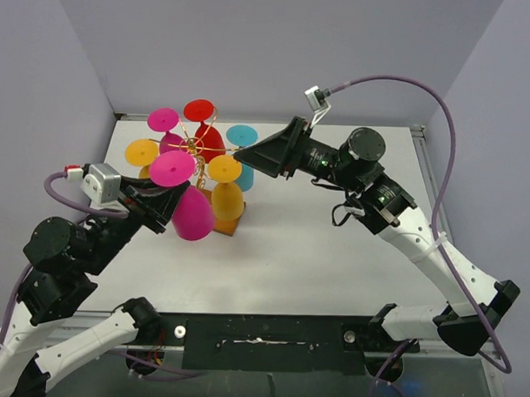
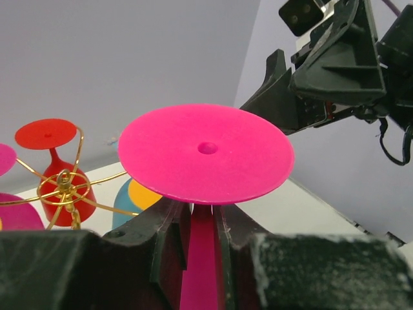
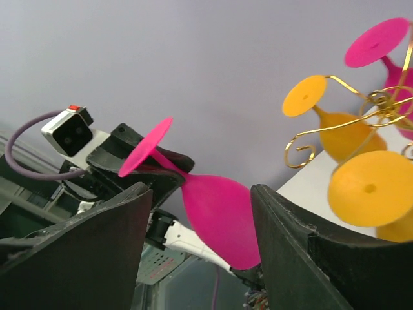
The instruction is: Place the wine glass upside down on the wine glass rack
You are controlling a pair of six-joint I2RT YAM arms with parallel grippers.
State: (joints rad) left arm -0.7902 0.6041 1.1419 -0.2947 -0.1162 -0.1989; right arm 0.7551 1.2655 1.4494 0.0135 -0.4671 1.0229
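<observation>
Stemware in magenta, the wine glass (image 1: 193, 213), is hanging in the left gripper (image 1: 167, 198) just beside the near-left side of the wine glass rack (image 1: 195, 145), clear of the table (image 1: 333, 244). The jaws are closing narrowly on the stem, one finger (image 2: 161, 236) on either side of it, right under the round foot (image 2: 205, 154).

The glass is riding upside down and tilted. Its long axis is running from the flat foot, which is facing up and away from the rack's central post, down through the stem to the bowl (image 3: 219, 213), whose mouth is pointing down and slightly toward the rack. From the right wrist the axis is slanting from upper left to lower right.

The rack is standing upright on its wooden base (image 1: 231, 225), and its gold wire arms are carrying other glasses foot up: a red glass (image 1: 208, 137), a cyan glass (image 1: 243, 145), orange glasses (image 1: 227, 197) and another pink glass (image 1: 166, 124).

The right gripper (image 1: 240, 154) is hovering at the far-right side of the rack, level with the spirals. Its fingers (image 3: 303, 252) are standing wide apart and gripping nothing.
</observation>
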